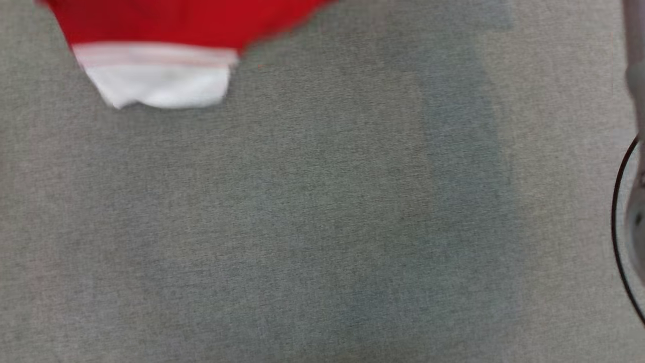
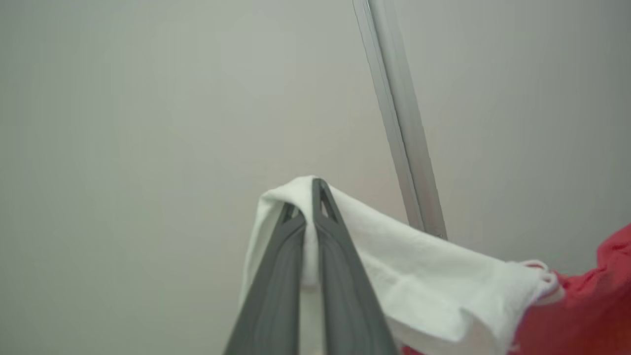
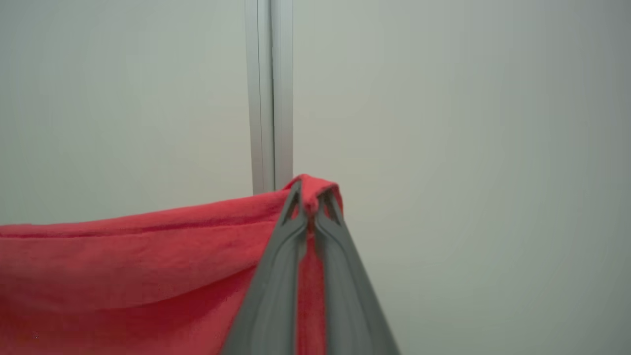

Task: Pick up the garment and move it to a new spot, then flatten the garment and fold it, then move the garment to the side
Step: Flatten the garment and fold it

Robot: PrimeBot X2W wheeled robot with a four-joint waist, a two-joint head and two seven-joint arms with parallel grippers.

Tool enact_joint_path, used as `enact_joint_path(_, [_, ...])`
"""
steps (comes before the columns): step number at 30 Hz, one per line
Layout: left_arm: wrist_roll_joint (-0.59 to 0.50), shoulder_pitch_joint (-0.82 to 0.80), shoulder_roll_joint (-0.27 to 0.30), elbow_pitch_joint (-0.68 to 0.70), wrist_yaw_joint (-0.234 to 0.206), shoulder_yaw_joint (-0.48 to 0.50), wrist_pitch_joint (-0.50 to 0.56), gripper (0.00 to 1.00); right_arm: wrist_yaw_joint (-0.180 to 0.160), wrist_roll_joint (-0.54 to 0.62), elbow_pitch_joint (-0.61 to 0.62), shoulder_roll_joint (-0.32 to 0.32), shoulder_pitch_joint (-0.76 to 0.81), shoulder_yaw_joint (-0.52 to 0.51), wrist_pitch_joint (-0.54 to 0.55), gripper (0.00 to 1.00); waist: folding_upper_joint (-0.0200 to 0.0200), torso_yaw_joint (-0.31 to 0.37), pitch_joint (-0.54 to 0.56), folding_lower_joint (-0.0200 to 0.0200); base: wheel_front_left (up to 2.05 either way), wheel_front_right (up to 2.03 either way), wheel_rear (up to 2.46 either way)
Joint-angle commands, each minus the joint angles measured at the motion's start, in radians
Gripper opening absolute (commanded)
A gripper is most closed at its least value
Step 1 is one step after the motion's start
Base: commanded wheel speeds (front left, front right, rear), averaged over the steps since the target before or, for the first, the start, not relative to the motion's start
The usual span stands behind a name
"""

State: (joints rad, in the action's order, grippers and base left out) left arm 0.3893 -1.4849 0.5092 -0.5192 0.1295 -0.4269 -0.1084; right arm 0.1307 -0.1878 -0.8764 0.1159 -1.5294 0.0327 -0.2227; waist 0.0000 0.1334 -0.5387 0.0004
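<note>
Left end effector (image 2: 305, 198) and right end effector (image 3: 314, 195) clamp garment (image 1: 176, 20) spanning sideways between them.

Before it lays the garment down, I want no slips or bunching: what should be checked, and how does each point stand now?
1. Grip of the left gripper on the garment, at its white end: ok, shut on the cloth.
2. Grip of the right gripper on the red edge: ok, shut on the cloth.
3. Cloth untwisted between the two grips: cannot tell.
4. Room on the grey surface for laying it: ok.
5. Lower edge off the surface: cannot tell.
</note>
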Motion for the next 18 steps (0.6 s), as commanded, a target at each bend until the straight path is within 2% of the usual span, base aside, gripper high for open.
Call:
enact_joint_path(1, [0.008,-0.058,0.006,-0.011,0.001,-0.017,-0.01,0.0,0.0,-0.004,-0.033,0.006,-0.05,-0.003,-0.012,0.0,0.0,0.007,0.004,-0.0004,0.0,0.0,0.0])
enact_joint_path(9, [0.051,-0.195,-0.002,-0.077,0.001,-0.099,-0.04,0.0,0.0,-0.004,-0.147,0.021,-0.175,0.008,-0.037,0.0,0.0,0.013,0.013,-0.0004,0.0,0.0,0.0])
enact_joint_path(14, [0.085,-0.209,0.009,-0.095,0.002,-0.151,-0.06,0.0,0.0,-0.018,-0.18,0.035,-0.198,0.031,-0.043,0.0,0.0,0.004,-0.03,-0.0004,0.0,0.0,0.0])
enact_joint_path(18, [0.122,-0.154,0.013,-0.118,0.002,-0.167,-0.095,0.0,0.0,-0.03,-0.168,0.035,-0.145,0.057,-0.043,0.0,0.0,-0.011,-0.053,-0.0004,0.0,0.0,0.0])
